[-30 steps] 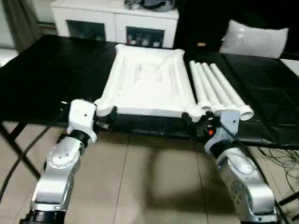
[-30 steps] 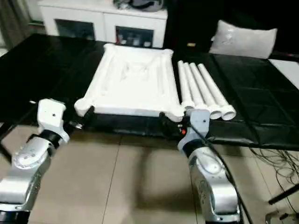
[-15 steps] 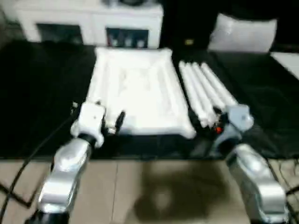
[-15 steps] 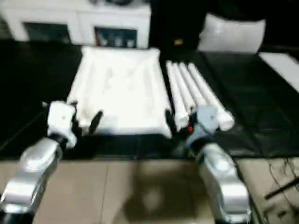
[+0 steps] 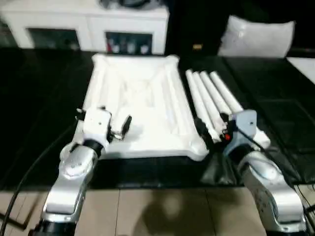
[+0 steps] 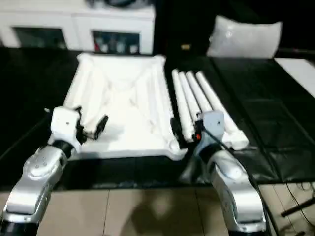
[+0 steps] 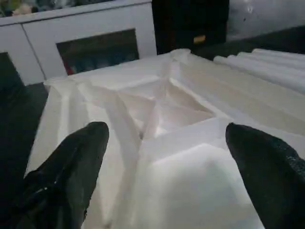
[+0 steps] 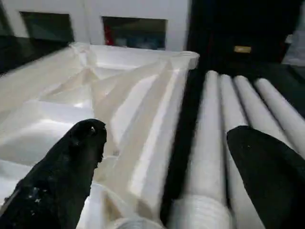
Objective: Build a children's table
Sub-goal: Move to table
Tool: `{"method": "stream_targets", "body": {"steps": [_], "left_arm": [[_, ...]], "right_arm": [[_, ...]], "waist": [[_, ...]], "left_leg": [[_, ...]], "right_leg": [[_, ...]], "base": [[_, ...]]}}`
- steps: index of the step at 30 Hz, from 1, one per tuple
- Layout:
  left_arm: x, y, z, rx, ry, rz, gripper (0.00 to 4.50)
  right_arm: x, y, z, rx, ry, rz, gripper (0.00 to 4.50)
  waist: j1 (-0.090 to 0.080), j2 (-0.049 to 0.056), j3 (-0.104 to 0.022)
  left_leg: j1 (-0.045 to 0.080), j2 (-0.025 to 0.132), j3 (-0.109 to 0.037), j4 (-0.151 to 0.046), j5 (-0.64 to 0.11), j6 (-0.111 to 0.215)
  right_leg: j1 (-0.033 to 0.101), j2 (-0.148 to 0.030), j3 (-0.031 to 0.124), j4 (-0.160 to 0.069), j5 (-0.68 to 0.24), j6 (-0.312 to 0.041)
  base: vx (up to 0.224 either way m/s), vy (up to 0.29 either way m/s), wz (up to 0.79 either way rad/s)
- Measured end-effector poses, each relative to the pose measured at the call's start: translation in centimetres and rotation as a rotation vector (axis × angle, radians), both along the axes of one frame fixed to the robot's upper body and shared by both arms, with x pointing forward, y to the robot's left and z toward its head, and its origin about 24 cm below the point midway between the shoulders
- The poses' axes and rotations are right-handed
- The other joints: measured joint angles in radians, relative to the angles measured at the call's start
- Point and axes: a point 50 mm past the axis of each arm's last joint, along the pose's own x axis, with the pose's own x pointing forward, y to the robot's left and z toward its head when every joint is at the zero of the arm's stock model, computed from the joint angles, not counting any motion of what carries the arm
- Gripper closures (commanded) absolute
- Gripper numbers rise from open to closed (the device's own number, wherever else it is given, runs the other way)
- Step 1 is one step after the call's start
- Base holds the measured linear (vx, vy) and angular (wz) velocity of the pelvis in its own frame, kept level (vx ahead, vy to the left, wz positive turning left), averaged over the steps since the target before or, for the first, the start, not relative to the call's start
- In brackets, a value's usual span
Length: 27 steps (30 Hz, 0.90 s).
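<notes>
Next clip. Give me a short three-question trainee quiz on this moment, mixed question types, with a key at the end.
1. True or false: the tabletop lies with its ribbed underside up.
2. How many legs lie beside the tabletop? A) two B) three C) four
3. Fill in: the right gripper has its fingers spread over the gap between the tabletop and the nearest ____.

Key: 1 true; 2 C; 3 leg. The left gripper is open too, over the tabletop's near end.

Head pair high and forward-down; wrist cameras low and close.
Both eyes share the tabletop [image 5: 140,110] and legs [image 5: 214,103]; each wrist view skims its ribs toward the white cabinet [image 7: 86,43].
</notes>
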Motion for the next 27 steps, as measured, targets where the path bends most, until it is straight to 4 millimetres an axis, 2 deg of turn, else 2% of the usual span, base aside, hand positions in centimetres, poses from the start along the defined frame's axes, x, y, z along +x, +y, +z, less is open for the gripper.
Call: {"method": "stream_targets", "body": {"steps": [1, 2, 3, 4, 5, 6, 7, 9, 14, 18, 23, 24, 25, 26, 27], "left_arm": [[0.1, -0.1, 0.1, 0.0, -0.005, -0.002, 0.02], [0.1, -0.5, 0.0, -0.01, -0.002, -0.009, 0.02], [0.0, -1.0, -0.1, -0.014, 0.004, -0.027, 0.02], [0.0, -1.2, -0.2, -0.015, 0.006, -0.031, 0.02], [0.0, -1.1, -0.2, -0.015, 0.007, -0.03, 0.02], [0.0, -1.0, -0.2, -0.013, 0.007, -0.025, 0.02], [0.0, -0.9, -0.2, -0.011, 0.006, -0.022, 0.02], [0.0, -0.8, -0.2, -0.01, 0.006, -0.018, 0.02], [0.0, -0.7, -0.2, -0.012, 0.006, -0.016, 0.02], [0.0, -0.8, -0.2, -0.012, 0.005, -0.017, 0.02], [0.0, -0.8, -0.2, -0.013, 0.005, -0.018, 0.02], [0.1, -1.0, 0.0, -0.015, -0.001, -0.027, 0.02], [0.2, -1.2, 0.1, -0.018, -0.007, -0.035, 0.02], [0.2, -1.2, 0.1, -0.017, -0.007, -0.035, 0.02], [0.0, -0.8, -0.2, -0.011, 0.003, -0.023, 0.02]], "right_arm": [[0.0, -0.2, 0.0, -0.002, 0.001, -0.006, 0.0], [0.1, -0.4, -0.2, -0.006, 0.008, -0.014, 0.0], [0.1, -0.5, -0.3, -0.013, 0.016, -0.021, 0.0], [0.1, -0.5, -0.4, -0.015, 0.017, -0.024, 0.0], [0.1, -0.5, -0.4, -0.016, 0.017, -0.026, 0.0], [0.1, -0.5, -0.4, -0.019, 0.016, -0.027, 0.0], [0.1, -0.5, -0.4, -0.022, 0.014, -0.028, 0.0], [0.1, -0.5, -0.4, -0.032, 0.012, -0.031, 0.0], [0.1, -0.6, -0.4, -0.038, 0.01, -0.039, 0.0], [0.1, -0.6, -0.3, -0.039, 0.003, -0.041, 0.0], [0.1, -0.6, -0.3, -0.042, -0.002, -0.041, 0.0], [0.1, -0.8, -0.3, -0.05, -0.003, -0.048, 0.0], [0.1, -1.0, -0.4, -0.052, -0.001, -0.058, 0.0], [0.2, -1.1, -0.4, -0.045, -0.001, -0.066, 0.0], [0.4, -0.6, -0.2, -0.028, -0.01, -0.06, 0.0]], "waist": [[0.0, -0.013, -0.001], [0.002, -0.016, -0.001], [0.004, -0.016, 0.0], [0.005, -0.016, 0.002], [0.005, -0.015, 0.005], [0.004, -0.006, 0.012], [0.0, -0.002, 0.015], [-0.005, 0.006, 0.024], [-0.006, 0.008, 0.025], [-0.003, 0.007, 0.022], [0.004, 0.006, 0.019], [0.003, 0.009, 0.014], [0.002, 0.011, 0.014], [0.0, 0.013, 0.012], [-0.016, 0.007, 0.011]], "left_leg": [[-0.009, -0.012, 0.003, 0.009, -0.003, -0.001], [-0.015, -0.014, 0.004, 0.007, -0.002, -0.003], [-0.021, -0.012, 0.003, -0.004, 0.002, -0.009], [-0.018, -0.01, 0.003, -0.01, 0.001, -0.008], [-0.011, -0.005, 0.004, -0.015, 0.001, -0.01], [0.009, 0.009, 0.01, -0.018, -0.002, -0.017], [0.02, 0.021, 0.02, -0.018, -0.006, -0.023], [0.043, 0.032, 0.027, -0.019, -0.012, -0.03], [0.06, 0.036, 0.034, -0.041, -0.012, -0.031], [0.061, 0.036, 0.037, -0.045, -0.02, -0.017], [0.06, 0.027, 0.03, -0.043, -0.043, 0.016], [0.027, 0.014, 0.007, -0.008, -0.062, 0.081], [0.013, 0.016, -0.011, 0.016, -0.074, 0.121], [0.02, 0.014, -0.033, 0.017, -0.085, 0.127], [0.039, -0.001, -0.061, 0.009, -0.089, 0.102]], "right_leg": [[-0.006, -0.014, 0.016, -0.008, 0.0, 0.035], [-0.013, -0.014, 0.02, 0.0, -0.002, 0.033], [-0.015, -0.013, 0.018, -0.005, 0.002, 0.027], [-0.012, -0.013, 0.013, -0.01, 0.002, 0.019], [-0.002, -0.01, 0.01, -0.02, 0.002, 0.01], [0.018, -0.003, 0.003, -0.035, 0.004, -0.001], [0.031, -0.001, -0.002, -0.041, 0.003, -0.01], [0.057, -0.001, -0.017, -0.048, -0.013, -0.018], [0.084, 0.0, -0.022, -0.073, -0.013, -0.018], [0.085, 0.0, -0.022, -0.074, -0.017, -0.027], [0.09, -0.002, -0.023, -0.072, -0.047, -0.035], [0.1, -0.008, -0.048, -0.084, -0.049, -0.007], [0.112, -0.011, -0.072, -0.093, -0.05, 0.01], [0.12, -0.009, -0.09, -0.089, -0.058, 0.004], [0.092, -0.009, -0.094, -0.013, -0.075, -0.018]], "base": [[0.0, 0.0, 0.0], [0.0, 0.0, 0.0], [0.0, 0.0, 0.0], [0.0, 0.0, 0.0], [0.0, 0.0, 0.0], [0.0, 0.0, 0.0], [0.0, 0.0, 0.0], [0.0, 0.0, 0.0], [0.013, 0.0, 0.01], [0.091, 0.001, 0.04], [0.119, 0.014, 0.09], [0.115, 0.034, 0.2], [0.107, 0.025, 0.48], [0.195, -0.037, 0.52], [0.195, -0.037, 0.52]]}}
